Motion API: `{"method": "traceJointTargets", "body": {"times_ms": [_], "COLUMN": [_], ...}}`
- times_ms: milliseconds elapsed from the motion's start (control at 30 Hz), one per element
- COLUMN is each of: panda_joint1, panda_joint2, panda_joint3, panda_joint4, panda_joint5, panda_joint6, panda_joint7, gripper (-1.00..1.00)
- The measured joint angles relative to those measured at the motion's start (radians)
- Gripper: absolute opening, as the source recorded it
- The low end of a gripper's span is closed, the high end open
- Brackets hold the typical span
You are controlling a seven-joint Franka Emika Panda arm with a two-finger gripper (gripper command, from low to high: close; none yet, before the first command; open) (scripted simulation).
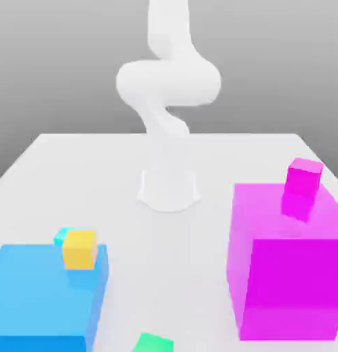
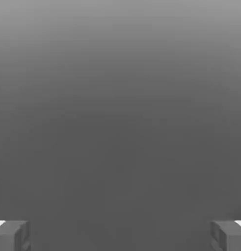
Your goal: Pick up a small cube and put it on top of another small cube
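In the exterior view, the green cube (image 1: 153,342) at the bottom centre is cut off by the lower edge, the arm (image 1: 168,75) runs out past the top edge, and the blue block (image 1: 40,295) is clipped at the lower left corner. The cyan cube (image 1: 61,236) is mostly hidden behind the yellow cube (image 1: 80,249). In the hand view, the two fingertips (image 2: 12,235) are cropped by the bottom corners.
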Motion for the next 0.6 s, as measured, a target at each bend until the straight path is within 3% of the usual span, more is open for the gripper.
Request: {"method": "traceJointTargets", "body": {"times_ms": [600], "panda_joint1": [-0.066], "panda_joint2": [0.659], "panda_joint3": [0.033], "panda_joint4": [0.005], "panda_joint5": [-0.052], "panda_joint6": [0.192], "panda_joint7": [0.194], "gripper": [0.00]}}
